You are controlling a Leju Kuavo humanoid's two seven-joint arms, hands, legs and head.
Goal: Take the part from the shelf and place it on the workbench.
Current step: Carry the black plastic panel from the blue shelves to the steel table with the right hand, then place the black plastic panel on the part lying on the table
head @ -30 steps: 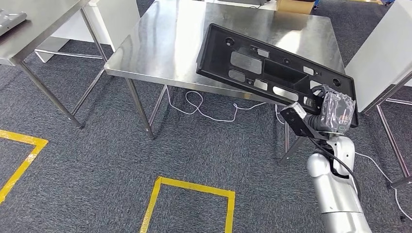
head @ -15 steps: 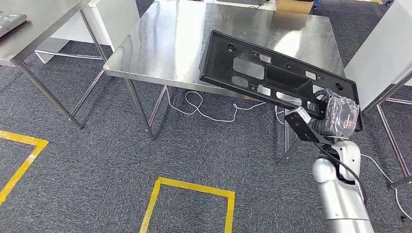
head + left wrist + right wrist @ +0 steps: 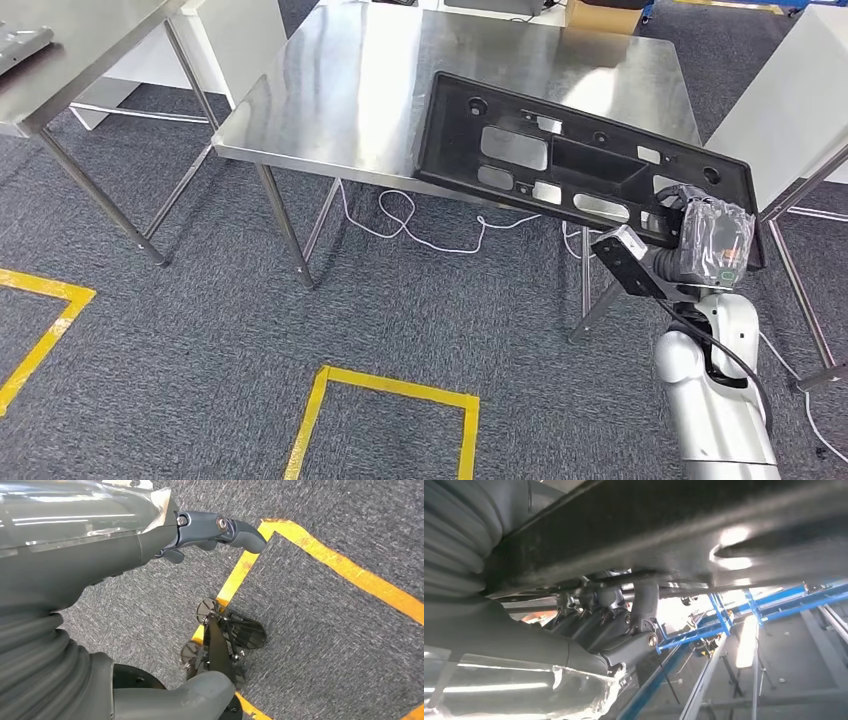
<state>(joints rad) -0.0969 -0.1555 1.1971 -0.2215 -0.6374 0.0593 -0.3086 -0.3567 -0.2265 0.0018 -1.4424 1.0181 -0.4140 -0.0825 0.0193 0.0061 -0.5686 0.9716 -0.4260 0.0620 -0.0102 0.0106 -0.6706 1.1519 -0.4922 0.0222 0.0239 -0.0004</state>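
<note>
Right hand: the right hand (image 3: pixel 700 245), wrapped in clear film at the end of the silver arm, grips the near right end of the part; in the right wrist view its dark fingers (image 3: pixel 624 615) curl up against the part's underside.
Left hand: the left hand (image 3: pixel 150 545) hangs over the carpet with nothing in it; one dark finger (image 3: pixel 235 530) juts forward and the thick thumb (image 3: pixel 180 697) lies well apart from it.
Part: the long black plastic part (image 3: pixel 560 160), pierced with cut-outs and round holes, runs up and to the left from the right hand, tilted, its far end over the workbench's front right area and its held end out past the bench edge.
Workbench: the steel workbench (image 3: pixel 340 90) stands ahead and to the left of the right hand; whether the part's far end touches its top cannot be told.
Bench leg: a steel leg (image 3: pixel 585 290) stands just left of the right hand, below the part.
Cable: a white cable (image 3: pixel 420 225) loops on the carpet under the bench, left of the right hand.
White panel: a white panel (image 3: pixel 790 110) stands close on the right hand's right.
Second table: another steel table (image 3: pixel 70 50) stands far left.
Floor marks: yellow tape (image 3: pixel 400 385) outlines a square on the grey carpet, below and left of the right hand; yellow tape (image 3: pixel 350 572) also lies under the left hand.
</note>
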